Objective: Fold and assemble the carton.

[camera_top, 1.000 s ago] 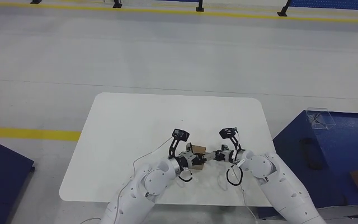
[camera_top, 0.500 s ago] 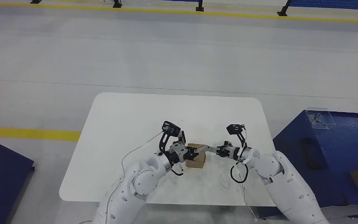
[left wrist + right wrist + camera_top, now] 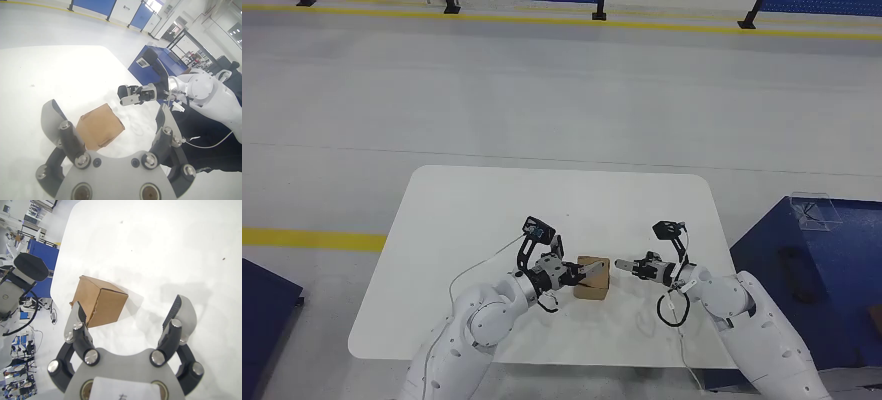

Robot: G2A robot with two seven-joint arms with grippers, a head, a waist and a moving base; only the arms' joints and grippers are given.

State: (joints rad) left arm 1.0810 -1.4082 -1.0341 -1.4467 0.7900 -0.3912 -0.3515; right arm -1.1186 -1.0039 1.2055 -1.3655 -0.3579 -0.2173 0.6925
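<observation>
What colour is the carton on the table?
The carton is plain brown cardboard, clearest in the right wrist view.

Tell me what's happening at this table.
A two-armed robot is working on a brown carton, which sits on the white table already folded into a box shape. The left hand and right hand flank it, one on each side, both open, and neither is gripping it.
</observation>
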